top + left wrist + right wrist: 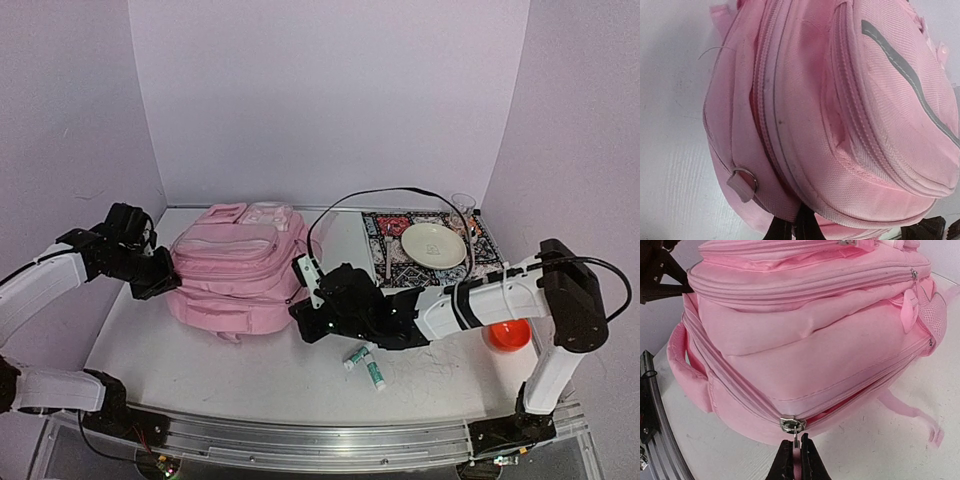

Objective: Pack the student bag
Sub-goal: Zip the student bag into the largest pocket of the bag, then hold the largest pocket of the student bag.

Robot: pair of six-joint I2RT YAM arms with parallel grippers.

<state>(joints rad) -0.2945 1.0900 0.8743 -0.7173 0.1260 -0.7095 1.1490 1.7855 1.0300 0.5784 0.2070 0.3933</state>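
Note:
The pink student bag [240, 270] lies flat on the table, front pockets up. My left gripper [160, 283] is shut on the fabric at the bag's left end; in the left wrist view its fingers [796, 227] pinch the bag [850, 115] by a seam. My right gripper [303, 318] is at the bag's near right side. In the right wrist view it [796, 460] is shut on the pink pull tab of the main zipper slider [792, 424]. The zipper is open to the right of the slider, showing a darker pink gap on the bag [805, 345].
Two green-and-white tubes [366, 364] lie near the right arm. A patterned mat [400, 268] at the back right holds a white plate [433, 245], with a clear cup [462, 207] behind it. An orange bowl [506, 335] sits by the right arm's base.

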